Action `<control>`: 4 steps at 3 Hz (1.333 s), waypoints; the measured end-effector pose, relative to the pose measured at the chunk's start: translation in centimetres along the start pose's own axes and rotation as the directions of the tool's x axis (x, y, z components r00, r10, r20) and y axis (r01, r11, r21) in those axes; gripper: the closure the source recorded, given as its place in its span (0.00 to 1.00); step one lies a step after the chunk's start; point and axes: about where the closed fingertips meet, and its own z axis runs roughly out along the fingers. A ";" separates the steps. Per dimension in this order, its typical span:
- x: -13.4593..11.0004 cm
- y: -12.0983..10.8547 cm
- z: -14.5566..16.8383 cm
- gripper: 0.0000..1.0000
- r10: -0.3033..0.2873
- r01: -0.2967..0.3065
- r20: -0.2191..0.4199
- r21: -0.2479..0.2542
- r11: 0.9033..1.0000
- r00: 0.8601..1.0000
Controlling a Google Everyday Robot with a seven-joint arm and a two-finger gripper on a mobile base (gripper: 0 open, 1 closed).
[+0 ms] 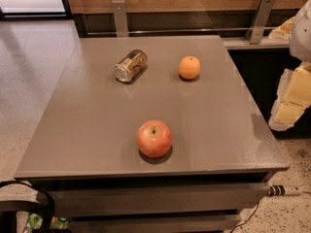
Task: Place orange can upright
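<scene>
The orange can (130, 65) lies on its side at the back left of the grey table (97, 130). Its body is shiny brownish-gold and its silver end faces the front left. My gripper (290, 101) shows as a pale yellow-white shape at the right edge of the view. It is beyond the table's right side and well away from the can, holding nothing that I can see.
A round orange fruit (189, 67) sits at the back right of the table. A red apple (154, 138) sits near the front middle. A wooden wall with metal brackets (259, 18) runs behind. A black cable (29, 200) loops at the lower left.
</scene>
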 end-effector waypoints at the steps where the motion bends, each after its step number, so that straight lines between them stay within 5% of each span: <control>1: -0.4 -0.3 -0.4 0.00 -0.002 0.002 0.006 0.009 1.000 1.000; 2: -1.4 -1.2 -0.9 0.00 0.016 -0.015 0.027 -0.019 1.000 0.999; 3: -3.1 -2.2 -1.1 0.00 0.171 -0.158 0.131 -0.106 0.982 0.977; 4: -5.7 -1.8 -1.8 0.00 0.347 -0.323 0.221 -0.140 0.936 0.911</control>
